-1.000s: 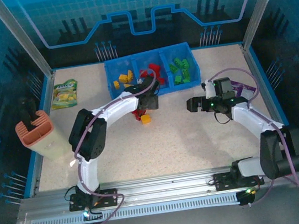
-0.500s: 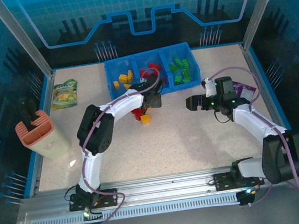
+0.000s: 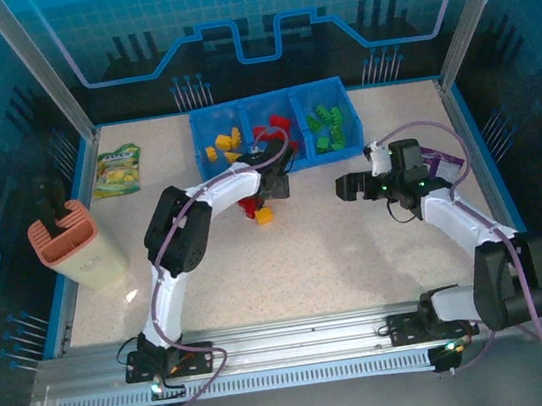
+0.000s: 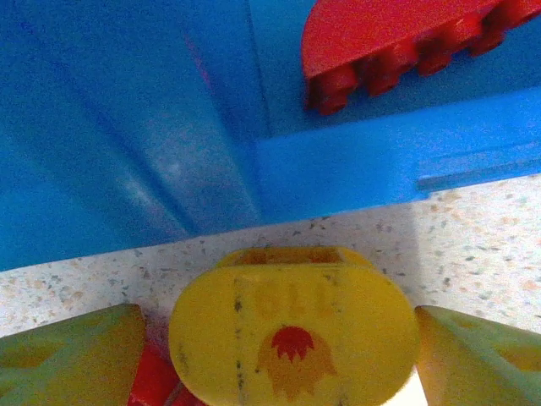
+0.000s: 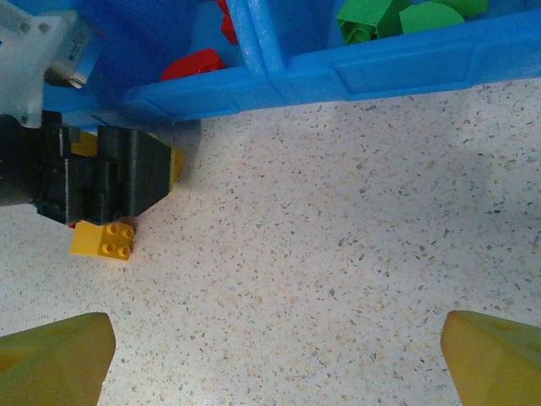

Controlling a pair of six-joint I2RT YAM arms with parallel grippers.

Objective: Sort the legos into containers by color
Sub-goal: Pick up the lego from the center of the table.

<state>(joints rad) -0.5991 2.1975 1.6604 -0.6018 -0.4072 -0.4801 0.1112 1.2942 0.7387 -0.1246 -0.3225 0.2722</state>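
Mainly the risk is a bad pick. The yellow rounded brick (image 4: 294, 326) lies on the table (image 5: 338, 254) just in front of the blue tray's front wall (image 4: 380, 156), with a loose red brick (image 4: 152, 382) tucked against its left side. The left jaws are spread and straddle it, pinching nothing. There's a gap at the left pad (image 4: 72, 359); the right pad (image 4: 478, 355) is at or just beside the brick's end, and I can't tell if it touches. If they close here, the left pad could catch the red brick and drag both along, or the curved ends could let the yellow one squirt out toward the wall. Second risk is a wrong bin: the jaws face the divider between the yellow and red compartments, and a red scalloped brick (image 4: 397, 42) sits right past the wall, so a short carry puts yellow in with red. A low lift would clip the wall. The right jaws are spread wide and empty, hovering over the table near the tray front and apart from the left arm. A yellow square brick (image 5: 103, 240) lies beside the left jaws, so the arms could clash if both go for that cluster.
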